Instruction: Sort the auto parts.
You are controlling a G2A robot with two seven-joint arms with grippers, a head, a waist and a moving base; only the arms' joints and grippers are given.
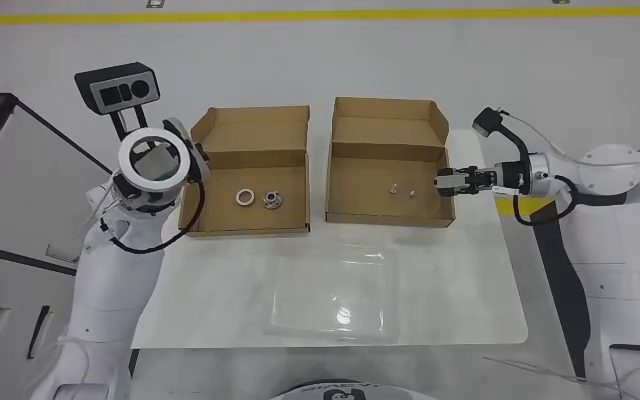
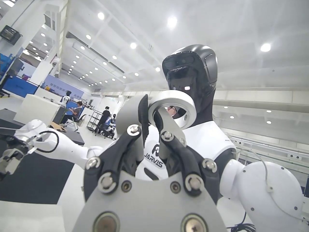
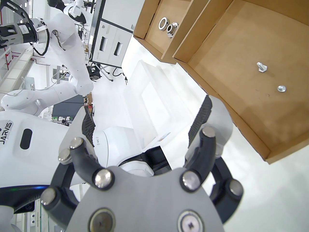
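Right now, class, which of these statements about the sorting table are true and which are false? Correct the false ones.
1. The left pincer grips a metal collar. True.
2. The right pincer holds a bolt. False: it is open and holds nothing.
3. One cardboard box holds a flat ring and a flanged part. True.
4. Two small bolts share that box with the flanged part. False: the bolts lie in the other cardboard box.

ring [image 2: 172, 101] partly behind left tool [image 2: 151, 112], right box [image 3: 229, 56] cut off
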